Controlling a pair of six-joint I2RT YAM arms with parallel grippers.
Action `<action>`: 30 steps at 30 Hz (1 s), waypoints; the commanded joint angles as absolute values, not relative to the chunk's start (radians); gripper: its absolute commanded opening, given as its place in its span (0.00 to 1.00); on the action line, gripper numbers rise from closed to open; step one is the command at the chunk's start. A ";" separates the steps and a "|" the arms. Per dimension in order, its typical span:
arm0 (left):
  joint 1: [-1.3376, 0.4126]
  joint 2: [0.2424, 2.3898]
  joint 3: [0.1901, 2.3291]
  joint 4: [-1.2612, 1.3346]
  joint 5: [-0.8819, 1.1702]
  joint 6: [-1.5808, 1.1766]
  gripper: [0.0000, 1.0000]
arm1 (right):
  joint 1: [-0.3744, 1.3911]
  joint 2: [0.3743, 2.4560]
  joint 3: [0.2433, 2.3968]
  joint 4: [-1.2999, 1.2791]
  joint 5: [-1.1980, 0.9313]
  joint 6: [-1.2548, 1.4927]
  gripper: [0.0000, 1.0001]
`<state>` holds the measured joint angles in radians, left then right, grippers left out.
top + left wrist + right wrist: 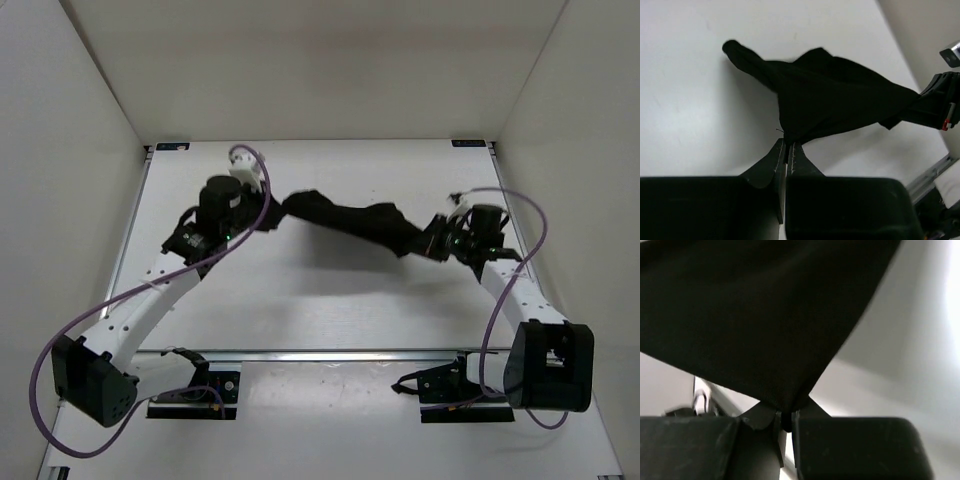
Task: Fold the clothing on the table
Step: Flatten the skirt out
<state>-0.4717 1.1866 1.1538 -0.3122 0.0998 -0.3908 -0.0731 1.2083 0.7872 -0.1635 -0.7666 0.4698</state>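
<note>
The clothing (350,222) is a limp black garment stretched in a sagging band between my two grippers above the white table (300,310). My left gripper (272,208) is shut on its left end; in the left wrist view the fabric (835,100) fans out from the pinched tips of that gripper (788,144). Over at the other end my right gripper (432,240) is shut on the cloth, and in the right wrist view the clothing (750,315) fills the upper frame, bunched between the closed jaws of that gripper (785,416). A loose tail (742,52) hangs off to the left.
White enclosure walls (70,150) rise on the left, right and back. Corner brackets (170,146) mark the table's far corners. An aluminium rail (330,354) runs along the near edge by both arm bases. Purple cables (250,225) loop beside each arm.
</note>
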 commanded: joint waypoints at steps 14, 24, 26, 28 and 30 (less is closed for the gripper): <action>-0.555 0.899 0.525 -0.345 0.100 -0.554 0.00 | 0.049 0.733 0.190 -0.152 -0.648 0.620 0.25; -0.566 0.933 0.482 -0.287 0.117 -0.563 0.00 | 0.252 0.696 0.153 -0.227 -0.474 0.678 0.52; -0.563 0.939 0.471 -0.273 0.120 -0.563 0.00 | 0.297 0.683 0.132 -0.219 -0.439 0.708 0.51; -0.563 0.945 0.480 -0.272 0.115 -0.565 0.00 | 0.317 0.678 0.123 -0.213 -0.442 0.722 0.51; -0.563 0.946 0.482 -0.270 0.114 -0.565 0.00 | 0.365 0.666 0.107 -0.213 -0.439 0.758 0.51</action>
<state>-0.5652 0.9485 0.4808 -0.3038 0.1009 -0.5587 0.3157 0.6842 0.1394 -0.2127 -0.4873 0.7044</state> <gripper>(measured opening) 0.099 0.508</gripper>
